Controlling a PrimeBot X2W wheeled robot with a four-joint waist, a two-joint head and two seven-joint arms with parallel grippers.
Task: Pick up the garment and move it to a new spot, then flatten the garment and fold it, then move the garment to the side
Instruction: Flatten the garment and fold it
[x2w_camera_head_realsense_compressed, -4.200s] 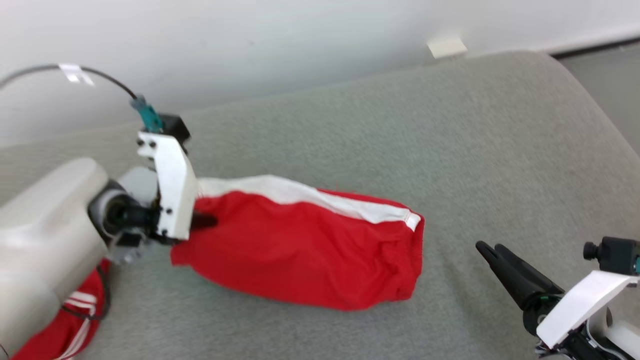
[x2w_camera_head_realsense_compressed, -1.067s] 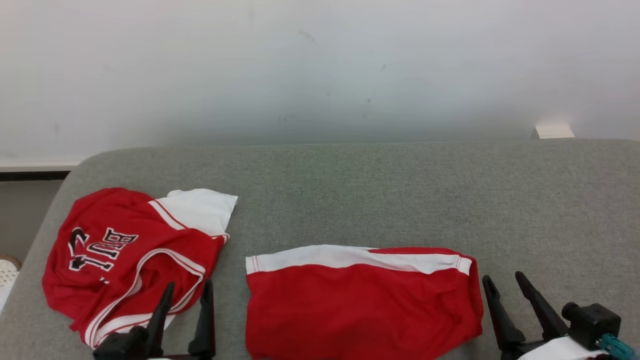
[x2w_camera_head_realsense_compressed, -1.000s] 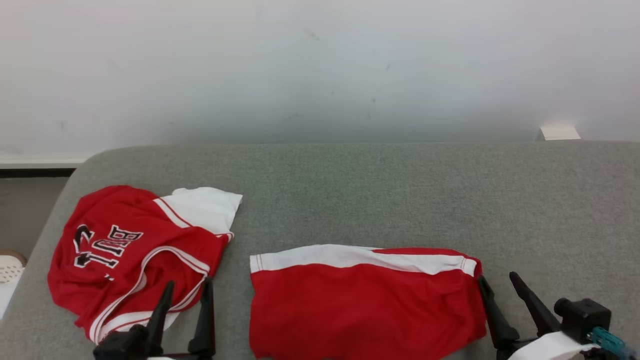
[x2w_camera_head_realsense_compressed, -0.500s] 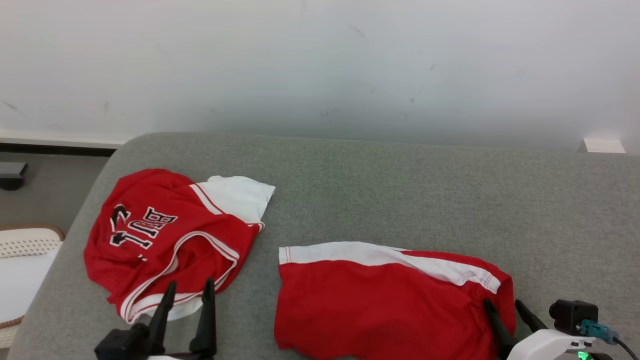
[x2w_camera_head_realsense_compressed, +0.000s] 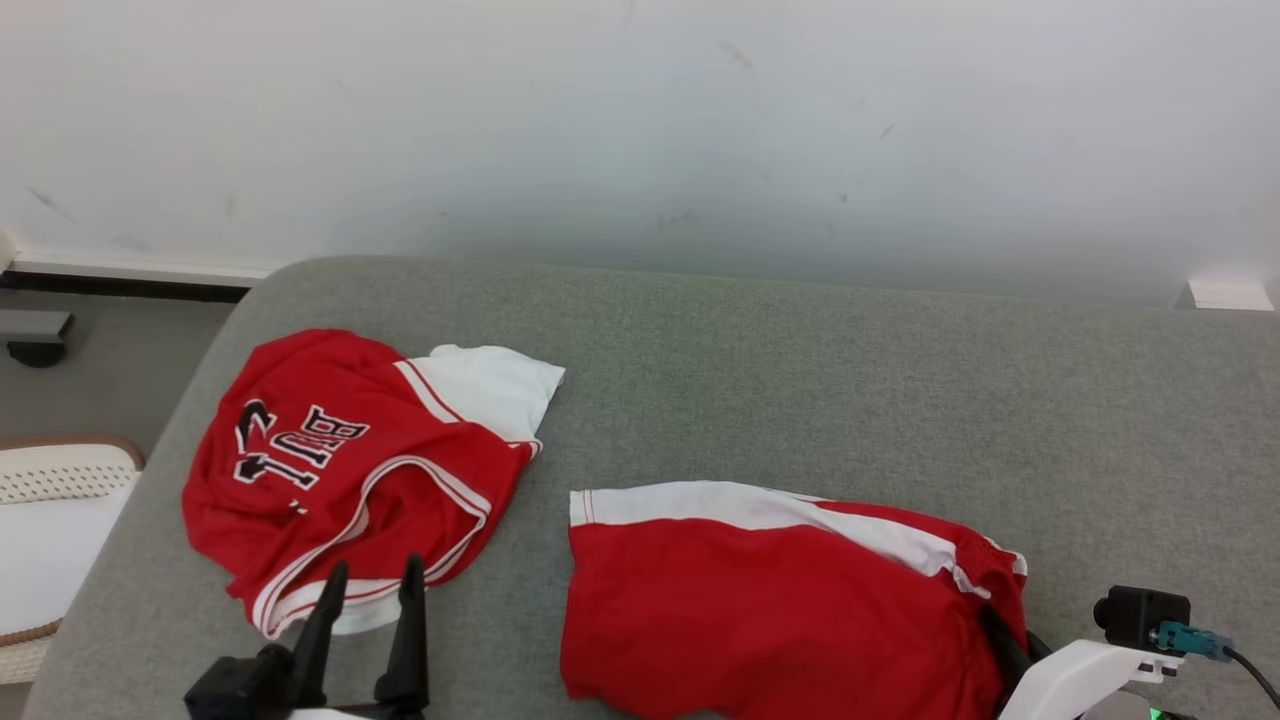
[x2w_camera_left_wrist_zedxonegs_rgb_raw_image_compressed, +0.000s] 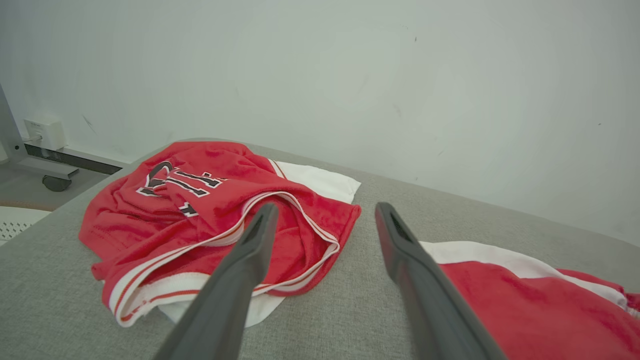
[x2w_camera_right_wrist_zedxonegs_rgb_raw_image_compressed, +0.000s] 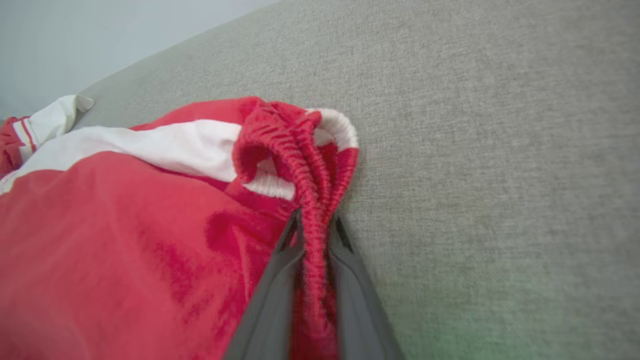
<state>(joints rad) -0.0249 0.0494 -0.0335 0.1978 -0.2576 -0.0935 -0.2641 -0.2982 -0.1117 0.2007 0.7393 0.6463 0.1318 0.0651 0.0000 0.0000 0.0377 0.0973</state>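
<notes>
The garment (x2w_camera_head_realsense_compressed: 780, 600), red shorts with a white side stripe, lies folded on the grey cushion (x2w_camera_head_realsense_compressed: 800, 380). My right gripper (x2w_camera_head_realsense_compressed: 1003, 632) sits at its right end, shut on the bunched red elastic waistband. In the right wrist view the two fingers of that gripper (x2w_camera_right_wrist_zedxonegs_rgb_raw_image_compressed: 314, 220) pinch the gathered waistband of the garment (x2w_camera_right_wrist_zedxonegs_rgb_raw_image_compressed: 125, 225) between them. My left gripper (x2w_camera_head_realsense_compressed: 370, 585) stands open at the lower left with nothing between its fingers. In the left wrist view the left gripper (x2w_camera_left_wrist_zedxonegs_rgb_raw_image_compressed: 322, 210) points between a jersey and the garment (x2w_camera_left_wrist_zedxonegs_rgb_raw_image_compressed: 525, 310).
A crumpled red jersey (x2w_camera_head_realsense_compressed: 340, 470) with black lettering and white trim lies at the cushion's left end, also in the left wrist view (x2w_camera_left_wrist_zedxonegs_rgb_raw_image_compressed: 200, 210). A white basket (x2w_camera_head_realsense_compressed: 50, 500) stands on the floor beyond the left edge. A pale wall runs behind.
My right gripper has moved onto the garment's right edge and shut on the waistband, bunching it. The head camera has turned, shifting the whole picture. The left gripper has opened.
</notes>
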